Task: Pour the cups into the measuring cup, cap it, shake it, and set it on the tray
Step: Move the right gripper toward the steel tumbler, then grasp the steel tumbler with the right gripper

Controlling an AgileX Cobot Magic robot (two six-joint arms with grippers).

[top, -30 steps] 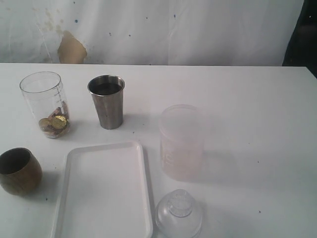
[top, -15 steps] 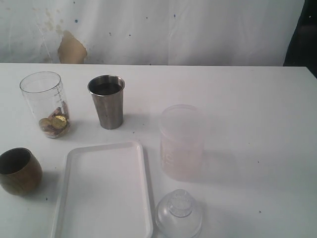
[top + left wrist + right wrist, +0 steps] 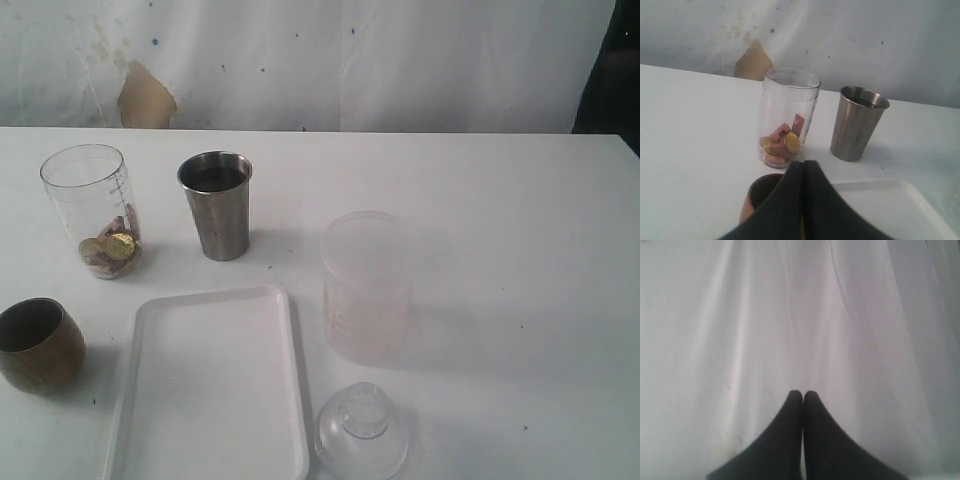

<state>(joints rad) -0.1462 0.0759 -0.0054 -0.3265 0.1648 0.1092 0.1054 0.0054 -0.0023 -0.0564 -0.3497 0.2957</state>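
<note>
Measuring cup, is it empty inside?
No, the measuring cup holds gold round pieces and reddish-brown bits at its bottom.

measuring cup (image 3: 92, 208) left of steel tumbler (image 3: 216, 205) (tray (image 3: 208, 385) in front)

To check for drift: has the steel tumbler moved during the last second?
No. The steel tumbler stands where it did, with the same gap between it and the tray.

Your white table (image 3: 520, 230) carried a clear graduated plastic tumbler (image 3: 92, 205) at upper left, a stainless-steel tumbler (image 3: 216, 205) beside it, a squat brown cup (image 3: 38, 345) at the left edge, a flat white tray (image 3: 215, 296) at lower centre, and a frosted container (image 3: 366, 285) and clear domed lid (image 3: 362, 430) to the right of the tray.
</note>
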